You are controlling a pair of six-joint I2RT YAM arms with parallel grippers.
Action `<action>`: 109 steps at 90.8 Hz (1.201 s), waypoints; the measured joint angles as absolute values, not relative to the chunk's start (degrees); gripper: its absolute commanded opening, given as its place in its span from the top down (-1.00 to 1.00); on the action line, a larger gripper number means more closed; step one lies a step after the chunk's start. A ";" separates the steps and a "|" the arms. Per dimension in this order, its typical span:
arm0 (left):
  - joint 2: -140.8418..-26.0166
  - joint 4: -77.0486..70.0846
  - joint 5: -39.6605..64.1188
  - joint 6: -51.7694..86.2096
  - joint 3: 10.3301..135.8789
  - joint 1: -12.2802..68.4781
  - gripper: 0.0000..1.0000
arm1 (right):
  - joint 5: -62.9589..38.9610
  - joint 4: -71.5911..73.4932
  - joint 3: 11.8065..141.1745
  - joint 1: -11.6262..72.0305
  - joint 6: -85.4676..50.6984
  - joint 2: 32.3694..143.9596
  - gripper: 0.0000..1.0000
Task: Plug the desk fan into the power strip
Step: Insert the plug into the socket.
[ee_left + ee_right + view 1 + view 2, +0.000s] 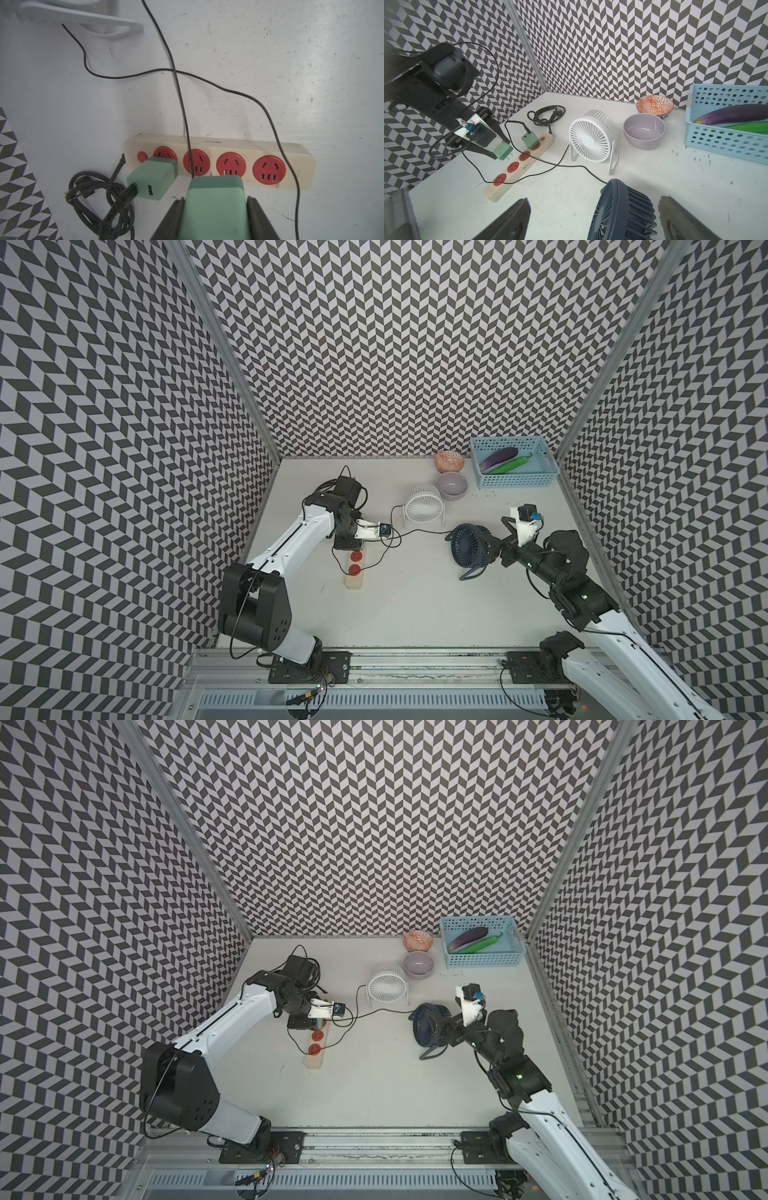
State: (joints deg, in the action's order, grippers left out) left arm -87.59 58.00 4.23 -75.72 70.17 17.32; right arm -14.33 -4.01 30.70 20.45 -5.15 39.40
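Note:
The cream power strip (354, 577) (228, 144) (527, 164) lies left of centre, and a green adapter (153, 180) sits in its end socket. My left gripper (215, 199) (348, 544) is shut on a second green adapter (214, 209) (502, 150). That adapter hangs just above the strip, and its prongs are bare. Thin black cords (182, 108) cross the strip. The dark blue desk fan (467, 547) (618, 214) stands between the wide-open fingers of my right gripper (593, 200) (492, 549). A white desk fan (424, 506) (589, 139) stands behind it.
A purple bowl (452, 486) and an orange patterned bowl (449, 461) sit at the back. Next to them a blue basket (515, 482) holds an eggplant and a cucumber. The strip's thick black cord (546, 114) lies coiled near the left wall.

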 measured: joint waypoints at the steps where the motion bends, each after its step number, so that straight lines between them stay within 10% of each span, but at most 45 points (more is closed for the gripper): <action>1: -87.57 57.98 4.19 -75.90 69.95 17.23 1.00 | -14.33 -3.88 30.63 20.45 -5.10 39.35 -0.99; 109: -89.03 51.37 1.78 -81.58 63.55 15.33 1.00 | -14.35 -0.82 27.97 20.45 -4.89 38.09 -0.99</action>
State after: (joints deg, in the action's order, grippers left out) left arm -89.03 51.37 1.78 -81.58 63.55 15.33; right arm -14.35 -0.82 27.97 20.45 -4.89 38.09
